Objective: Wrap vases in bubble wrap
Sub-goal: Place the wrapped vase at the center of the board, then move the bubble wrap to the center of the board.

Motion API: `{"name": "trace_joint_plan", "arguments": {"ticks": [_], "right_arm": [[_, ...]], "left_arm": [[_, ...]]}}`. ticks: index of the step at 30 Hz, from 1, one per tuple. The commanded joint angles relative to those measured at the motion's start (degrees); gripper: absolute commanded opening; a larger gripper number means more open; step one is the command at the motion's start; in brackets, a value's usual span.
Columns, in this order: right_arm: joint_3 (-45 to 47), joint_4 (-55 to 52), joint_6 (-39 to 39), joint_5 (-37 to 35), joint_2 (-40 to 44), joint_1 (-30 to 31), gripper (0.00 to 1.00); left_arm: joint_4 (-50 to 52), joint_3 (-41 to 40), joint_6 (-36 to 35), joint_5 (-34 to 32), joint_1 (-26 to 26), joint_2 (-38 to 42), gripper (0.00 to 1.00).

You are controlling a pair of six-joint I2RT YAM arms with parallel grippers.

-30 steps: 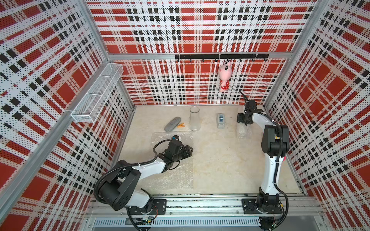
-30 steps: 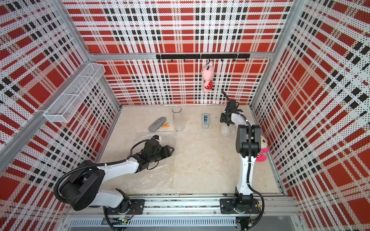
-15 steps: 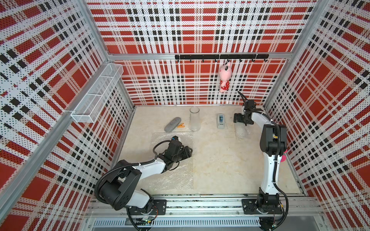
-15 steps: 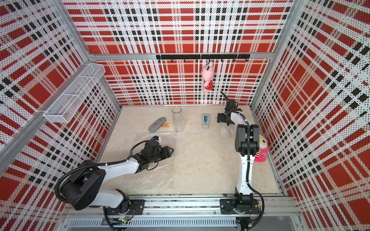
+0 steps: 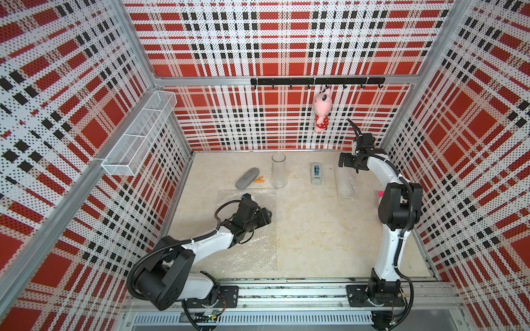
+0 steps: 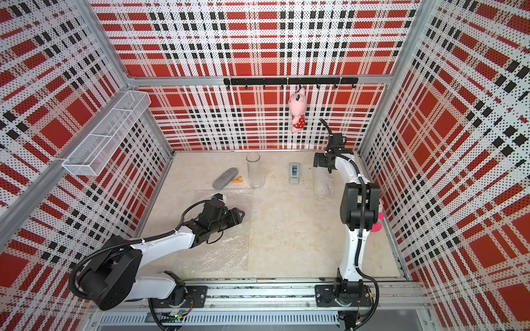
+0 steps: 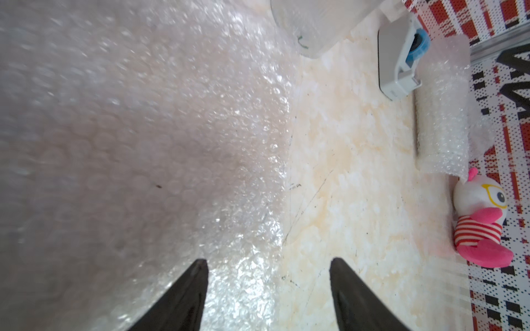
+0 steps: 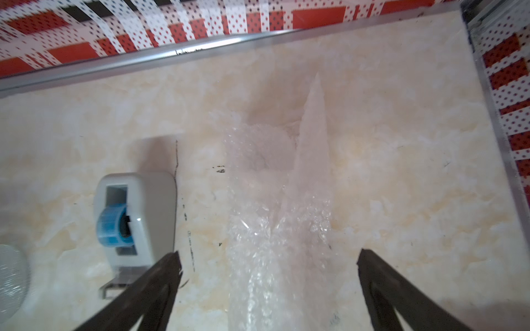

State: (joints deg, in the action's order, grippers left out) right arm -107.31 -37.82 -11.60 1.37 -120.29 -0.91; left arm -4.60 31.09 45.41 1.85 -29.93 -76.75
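Note:
A clear glass vase stands upright near the back of the table; its base shows in the left wrist view. A flat bubble wrap sheet lies at the front left. My left gripper hangs open over that sheet's right edge, holding nothing. A rolled bubble wrap bundle lies at the back right, and what it holds is blurred. My right gripper is wide open above its far end.
A grey tape dispenser sits between vase and bundle. A grey oval case and a small orange item lie left of the vase. A plush duck sits by the right wall. A pink plush hangs from the back rail.
My right gripper has opened wide, let go of the rolled bundle and risen straight up. The left arm has hardly moved.

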Motion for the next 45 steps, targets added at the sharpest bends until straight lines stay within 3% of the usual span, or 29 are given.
{"name": "trace_joint_plan", "arguments": {"ticks": [1, 4, 7, 10, 16, 20, 26, 34, 38, 42, 45], "right_arm": [[-0.17, -1.18, -1.50, 0.96, 6.14, 0.38, 1.00], [7.47, 1.86, -3.64, 2.41, 13.04, 3.98, 1.00], [23.35, 12.29, -6.52, 1.04, 23.56, 11.89, 1.00], [37.64, 22.75, -10.93, -0.05, 31.27, 21.24, 0.88], [51.73, 37.16, -19.14, -1.36, 31.46, 37.35, 0.73], [48.19, 36.53, -19.51, 0.37, 22.12, 43.71, 0.72], [41.18, 34.62, -19.39, -0.10, 11.82, 47.16, 0.70], [32.92, 26.96, -16.25, -11.33, 2.30, 52.42, 0.64], [32.11, 25.20, -15.26, -15.07, -0.34, 53.11, 0.46], [34.04, 24.95, -14.66, -16.50, 1.17, 53.03, 0.10], [36.51, 24.14, -14.09, -18.33, 4.50, 52.14, 0.03]], "left_arm": [[3.53, 0.43, -0.45, -3.14, 3.31, 3.72, 0.71], [5.05, -0.60, 0.91, -5.07, 7.43, 7.16, 0.71], [5.74, -2.60, 2.46, -5.74, 12.32, 10.10, 0.71], [5.33, -5.08, 3.35, -4.78, 17.71, 11.69, 0.71], [3.59, -8.19, 3.62, -3.92, 20.78, 11.43, 0.69], [1.70, -9.76, 4.73, -3.17, 20.38, 10.68, 0.68], [0.82, -11.58, 5.40, -3.25, 19.09, 10.81, 0.68], [1.60, -11.20, 5.22, -3.60, 19.13, 10.92, 0.68], [2.96, -10.14, 4.92, -4.46, 19.20, 11.21, 0.68], [3.56, -9.35, 4.43, -4.49, 19.20, 10.87, 0.68], [2.67, -9.21, 4.59, -4.22, 18.48, 10.12, 0.68]]}}
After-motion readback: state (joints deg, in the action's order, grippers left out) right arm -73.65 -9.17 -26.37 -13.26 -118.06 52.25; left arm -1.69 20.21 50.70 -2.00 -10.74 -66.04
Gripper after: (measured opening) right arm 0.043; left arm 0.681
